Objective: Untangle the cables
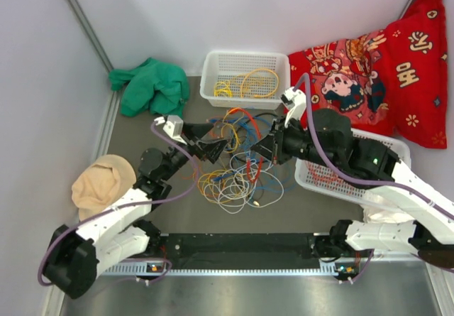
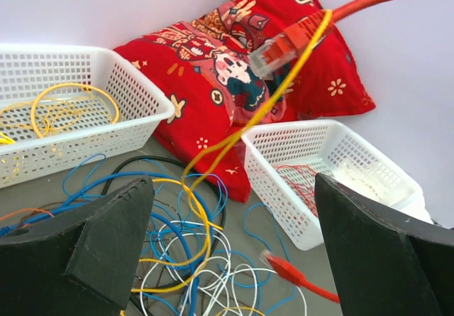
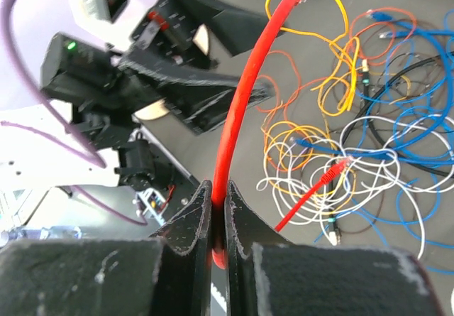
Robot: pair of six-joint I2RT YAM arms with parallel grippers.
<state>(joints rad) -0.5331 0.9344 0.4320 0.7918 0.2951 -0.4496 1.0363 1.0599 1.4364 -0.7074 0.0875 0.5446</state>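
The cables (image 1: 237, 170) lie as a loose tangle of blue, white, yellow, orange and black wires on the grey table between my two arms. My right gripper (image 3: 218, 201) is shut on a thick red cable (image 3: 237, 110) and holds it raised above the pile. The red cable arcs up to its plug end (image 2: 282, 47), with a yellow cable (image 2: 248, 121) draped over it. My left gripper (image 2: 234, 259) is open and empty, its fingers (image 2: 92, 245) straddling the tangle from the left (image 1: 220, 140). My right gripper (image 1: 261, 153) sits at the pile's right edge.
A white basket (image 1: 213, 67) at the back holds coiled yellow cables. A second white basket (image 1: 312, 181) sits under my right arm, holding red wires. A red pillow (image 1: 369, 74) lies back right, a green cloth (image 1: 149, 85) back left, and a beige cloth (image 1: 103, 181) at the left.
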